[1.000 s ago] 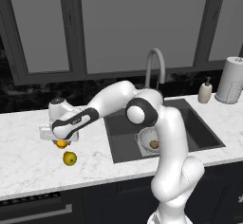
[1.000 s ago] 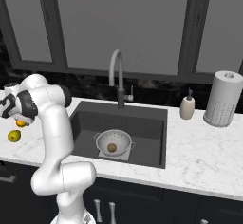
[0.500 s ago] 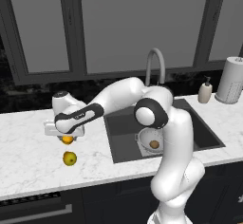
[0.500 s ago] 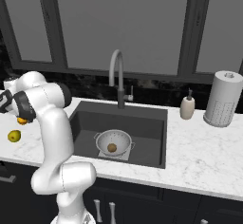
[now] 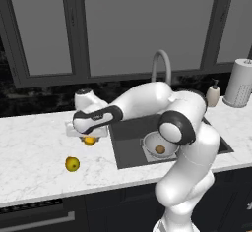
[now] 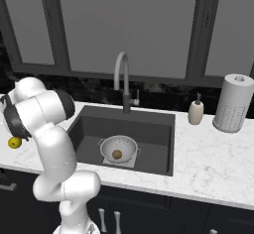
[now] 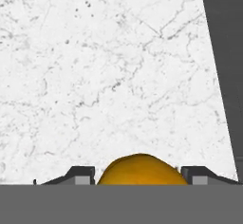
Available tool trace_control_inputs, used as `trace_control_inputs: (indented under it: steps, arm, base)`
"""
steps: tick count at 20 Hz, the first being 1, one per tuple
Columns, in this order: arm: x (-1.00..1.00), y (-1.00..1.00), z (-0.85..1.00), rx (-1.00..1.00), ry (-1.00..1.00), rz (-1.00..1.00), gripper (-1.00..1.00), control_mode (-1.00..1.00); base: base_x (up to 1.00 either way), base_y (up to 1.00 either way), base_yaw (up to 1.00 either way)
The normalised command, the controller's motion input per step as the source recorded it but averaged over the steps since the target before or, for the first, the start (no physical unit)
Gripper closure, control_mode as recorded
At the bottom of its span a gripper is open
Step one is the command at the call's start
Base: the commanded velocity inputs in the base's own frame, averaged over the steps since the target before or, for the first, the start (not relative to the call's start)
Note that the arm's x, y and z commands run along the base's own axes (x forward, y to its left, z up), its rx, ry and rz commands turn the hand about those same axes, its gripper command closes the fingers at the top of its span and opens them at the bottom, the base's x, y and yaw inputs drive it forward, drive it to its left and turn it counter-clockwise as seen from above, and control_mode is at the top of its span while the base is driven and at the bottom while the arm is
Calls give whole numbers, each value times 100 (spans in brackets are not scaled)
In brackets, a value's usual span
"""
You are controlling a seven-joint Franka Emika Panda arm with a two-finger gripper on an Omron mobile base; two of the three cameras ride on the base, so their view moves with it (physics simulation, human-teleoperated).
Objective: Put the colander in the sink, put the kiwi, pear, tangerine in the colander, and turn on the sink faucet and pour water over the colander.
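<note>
**Tangerine in the pincer, kiwi in the colander, pear on the bench**

Working from the left, I see the pear [image 5: 72,164] sitting alone on the white marble bench [image 5: 34,147], yellow-green, well clear of the basin. In the right base view it shows as a small yellow-green spot [image 6: 15,142] at the far left edge, beside my arm.

Just to the right of the pear and further back, my pincer [image 5: 89,136] hangs over the bench, pointing down. An orange fruit, the tangerine [image 5: 89,140], sits under the hand between the fingers. In the hand view I look straight down at the marble with the tangerine [image 7: 141,170] bulging up between the two dark fingertips [image 7: 80,174], one on each side, so I read the pincer [image 7: 141,176] as pinching the tangerine. Whether the fruit is off the bench or resting on it I cannot tell.

Next comes the sink [image 5: 129,152], its dark rim starting just right of the pincer. Inside it stands the colander [image 5: 150,142], upright on the pale patch of the floor, with the brown kiwi [image 5: 160,149] lying in its bowl. The right base view shows the same: colander [image 6: 106,148] near the front of the sink [image 6: 154,144], kiwi [image 6: 116,154] at its middle.

Behind the basin rises the sink faucet [image 6: 122,82], spout arched forward. Further right on the bench stand a soap bottle [image 6: 196,112] and a paper towel roll [image 6: 232,104].
</note>
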Motion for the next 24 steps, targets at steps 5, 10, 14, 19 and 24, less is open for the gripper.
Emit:
trace_control_inputs:
  steps: [5, 10, 14, 19, 24]
  arm:
    - [-2, -87, 15, 0, 2, 0, 100, -100]
    - [0, -92, 4, -6, 1, 0, 100, -100]
    - [0, -97, 0, -8, 0, 0, 100, -100]
    - [11, -89, -11, -15, 0, -4, 100, -100]
    - [27, -77, -22, -19, 0, -13, 100, -100]
  base:
    - [0, 0, 0]
    - [0, 0, 0]
    - [0, 0, 0]
    - [0, 0, 0]
    - [0, 0, 0]
